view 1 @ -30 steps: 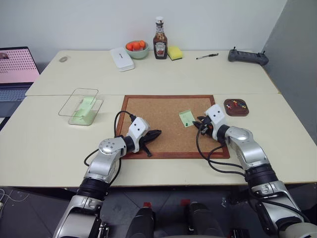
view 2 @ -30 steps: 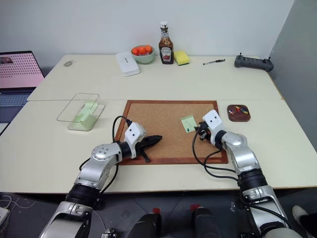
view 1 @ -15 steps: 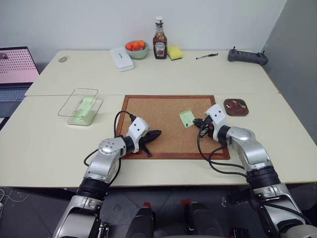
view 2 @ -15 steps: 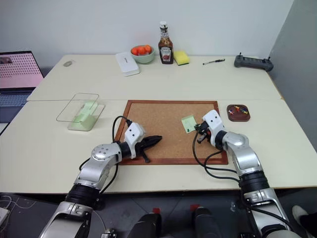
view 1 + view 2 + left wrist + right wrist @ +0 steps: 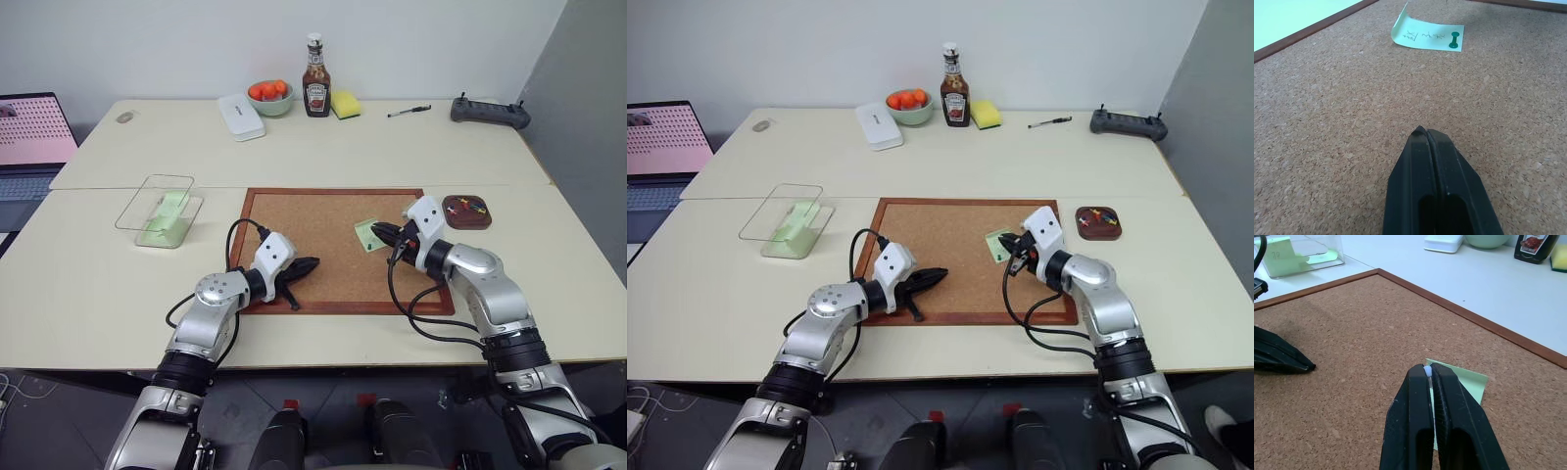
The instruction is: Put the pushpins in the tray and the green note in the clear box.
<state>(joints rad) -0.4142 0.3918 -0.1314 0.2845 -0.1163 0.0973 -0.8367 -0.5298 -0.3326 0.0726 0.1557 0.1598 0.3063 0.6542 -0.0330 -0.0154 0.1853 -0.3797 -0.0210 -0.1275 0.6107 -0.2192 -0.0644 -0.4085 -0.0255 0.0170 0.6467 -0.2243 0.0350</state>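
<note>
The green note (image 5: pixel 368 234) lies on the corkboard (image 5: pixel 313 220), still pinned by a green pushpin (image 5: pixel 1454 40). My right gripper (image 5: pixel 381 232) hovers just over the note, shut on a small whitish pushpin (image 5: pixel 1426 370) that peeks out between its tips. Resting on the cork near the board's front left, my left gripper (image 5: pixel 312 262) is shut with nothing in it. The dark red-brown tray (image 5: pixel 449 209) sits right of the board and holds several coloured pushpins (image 5: pixel 476 206). The clear box (image 5: pixel 167 211) stands left of the board, open at the top, with green paper inside.
Along the table's far side stand a white case (image 5: pixel 241 117), a green bowl of orange fruit (image 5: pixel 270 96), a ketchup bottle (image 5: pixel 315 90) and a yellow sponge (image 5: pixel 345 104). A pen (image 5: pixel 409 112) and a black controller (image 5: pixel 490 112) lie far right. A laptop (image 5: pixel 29 137) sits at the left.
My right gripper has shut and risen a little, shifting left over the green note. The left gripper and the note have stayed put.
</note>
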